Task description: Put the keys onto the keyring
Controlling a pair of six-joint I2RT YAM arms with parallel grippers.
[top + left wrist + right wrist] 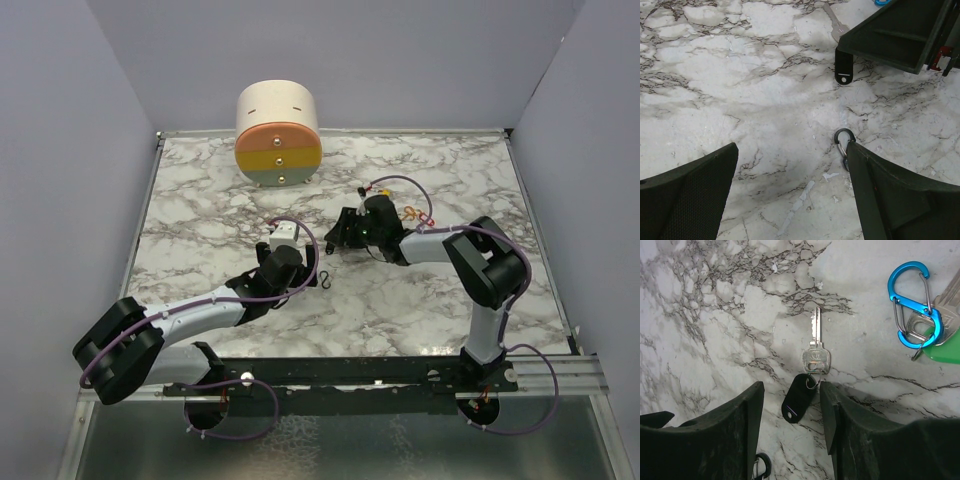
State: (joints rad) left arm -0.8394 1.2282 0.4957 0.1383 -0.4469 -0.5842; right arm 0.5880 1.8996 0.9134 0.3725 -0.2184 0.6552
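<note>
Cream drawer-drum (277, 105) shut, contents unseen | left fingers (690, 200) wide, empty | right fingers (715, 440) half-open — black tag (797, 401) of key (816, 347) between

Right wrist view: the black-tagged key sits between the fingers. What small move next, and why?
Probably close the right gripper on the black tag. It lies in the gap between the jaws, neither touching it, and the silver key joined to it points straight ahead, so a pinch there looks cleanest.
</note>
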